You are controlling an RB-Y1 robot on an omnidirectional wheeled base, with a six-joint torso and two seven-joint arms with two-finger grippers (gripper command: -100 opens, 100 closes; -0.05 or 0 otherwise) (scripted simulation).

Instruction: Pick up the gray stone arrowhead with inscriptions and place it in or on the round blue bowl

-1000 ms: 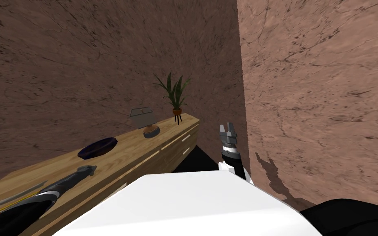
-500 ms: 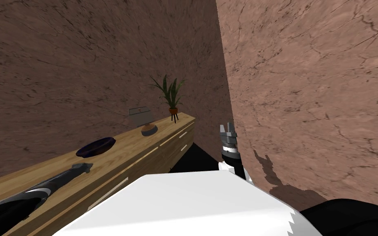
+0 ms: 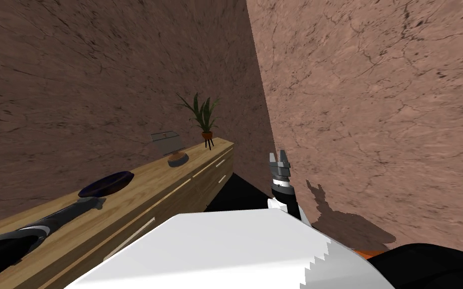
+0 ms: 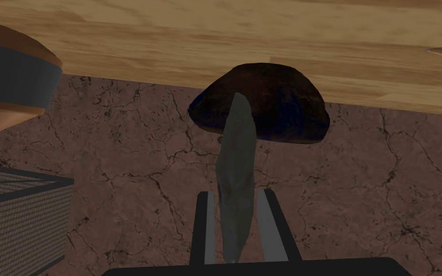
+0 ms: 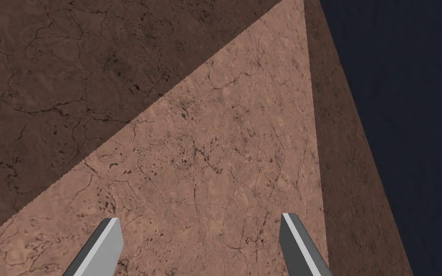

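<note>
Left tool [image 4: 236,199] pinching arrowhead [image 4: 237,158], tip hiding part of bowl [image 4: 287,103]

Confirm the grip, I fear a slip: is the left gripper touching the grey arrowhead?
Touching: in the left wrist view, the left gripper presses both fingers against the grey arrowhead.

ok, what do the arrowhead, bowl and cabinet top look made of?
The arrowhead, held in the left end effector, looks like stone: matte, mottled grey, uneven face. The bowl is unclear, maybe glazed ceramic: very dark blue-black with brown patches, dull. The cabinet top looks like wood: light tan, streaky grain, satin.
</note>
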